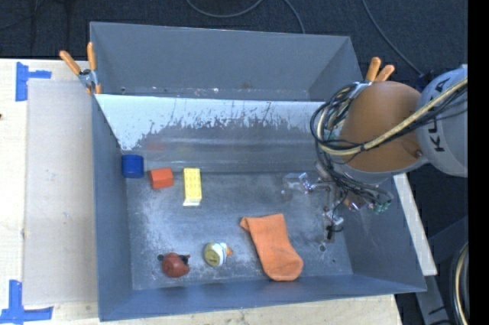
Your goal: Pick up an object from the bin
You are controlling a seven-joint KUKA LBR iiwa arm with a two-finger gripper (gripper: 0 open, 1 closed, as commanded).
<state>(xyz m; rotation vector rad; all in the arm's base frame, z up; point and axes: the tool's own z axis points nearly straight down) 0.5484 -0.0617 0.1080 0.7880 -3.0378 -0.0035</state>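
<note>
My gripper (331, 224) hangs low over the right part of the bin floor, under the arm's wrist. The nearest loose thing is an orange cloth, shaped like a sock (272, 245), lying flat on the floor just to the gripper's left and a little nearer the front. The gripper is beside the cloth, not over it, and a strip of bare floor separates them. Nothing shows in the gripper.
Near the front left lie a small yellow-green round thing (216, 255) and a dark red lump (175, 264). At the back left a yellow brick (192, 186), an orange block (161, 178) and a blue cylinder (133, 166) stand in a row.
</note>
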